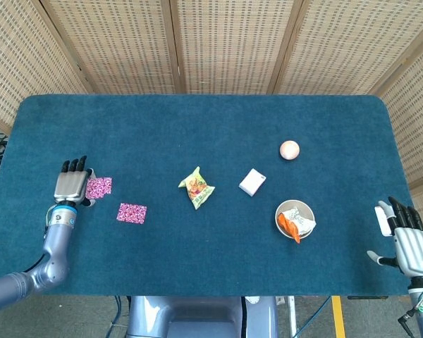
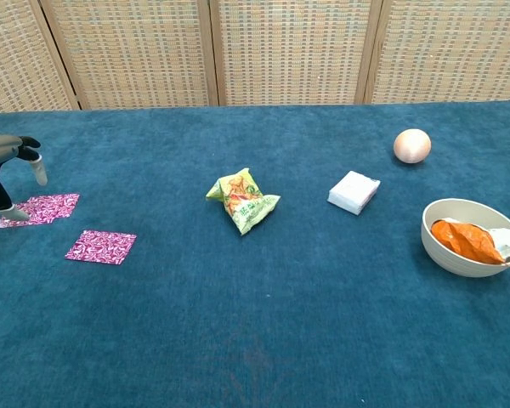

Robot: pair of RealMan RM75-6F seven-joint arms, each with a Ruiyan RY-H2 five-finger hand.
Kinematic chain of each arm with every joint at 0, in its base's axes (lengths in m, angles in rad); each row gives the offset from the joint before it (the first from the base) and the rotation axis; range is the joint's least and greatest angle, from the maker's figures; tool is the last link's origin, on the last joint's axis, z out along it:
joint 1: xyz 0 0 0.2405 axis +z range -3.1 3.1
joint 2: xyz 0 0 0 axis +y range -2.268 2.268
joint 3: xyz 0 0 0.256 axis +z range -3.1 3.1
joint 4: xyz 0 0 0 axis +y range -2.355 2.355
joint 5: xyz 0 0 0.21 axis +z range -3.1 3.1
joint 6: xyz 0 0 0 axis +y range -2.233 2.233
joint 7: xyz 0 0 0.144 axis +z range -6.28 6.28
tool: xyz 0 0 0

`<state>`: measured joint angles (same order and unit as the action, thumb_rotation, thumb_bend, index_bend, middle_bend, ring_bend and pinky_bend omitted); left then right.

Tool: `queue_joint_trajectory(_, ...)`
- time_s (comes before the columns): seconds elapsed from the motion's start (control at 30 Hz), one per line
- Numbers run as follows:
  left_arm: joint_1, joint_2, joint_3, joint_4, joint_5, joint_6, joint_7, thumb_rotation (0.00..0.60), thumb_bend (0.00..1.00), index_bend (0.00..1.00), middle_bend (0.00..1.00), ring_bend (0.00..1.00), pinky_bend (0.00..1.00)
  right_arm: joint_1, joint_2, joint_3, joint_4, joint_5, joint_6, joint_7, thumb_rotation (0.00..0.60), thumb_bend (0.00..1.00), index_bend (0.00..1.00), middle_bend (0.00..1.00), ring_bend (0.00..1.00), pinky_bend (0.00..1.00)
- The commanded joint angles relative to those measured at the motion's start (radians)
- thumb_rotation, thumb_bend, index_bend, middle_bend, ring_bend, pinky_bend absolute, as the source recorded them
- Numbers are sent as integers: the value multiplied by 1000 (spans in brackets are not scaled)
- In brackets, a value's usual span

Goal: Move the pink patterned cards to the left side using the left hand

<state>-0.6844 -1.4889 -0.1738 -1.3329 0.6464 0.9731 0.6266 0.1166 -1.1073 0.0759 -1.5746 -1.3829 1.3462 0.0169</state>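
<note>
Dark blue carpeted tabletop (image 1: 197,120), head and chest views. My left robot hand (image 1: 72,186) hovers at the far left with fingers spread, holding nothing; one fingertip reaches down at the left edge of the farther two, overlapping pink patterned cards (image 1: 99,187), contact uncertain. The third pink patterned card (image 1: 131,213) lies just right of them and nearer me, long axis roughly left-right. I judge the left robot hand far nearer to all three; my right robot hand (image 1: 409,236) rests open, well apart at the right edge. Count: three cards, two robot hands.
</note>
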Motion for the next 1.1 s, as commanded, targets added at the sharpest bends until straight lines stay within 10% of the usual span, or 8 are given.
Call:
queue_joint_trajectory(0.03,19,59,27,-124,57,33,2,600,161,360,0,0,0,-1,0,-2,-3,-5,3,-2,600,131,0,0,0,0)
queue_joint_trajectory(0.47,45,89,113,-356,159,106,54,600,162,360,0,0,0,-8,5,-10,-20,-31,25,-7,600,131,0,0,0,0)
queue_joint_trajectory(1.1,7,-19,95,-286,77,131,129,600,163,359,0,0,0,-9,18,-10,-22,-36,23,25,600,131,0,0,0,0)
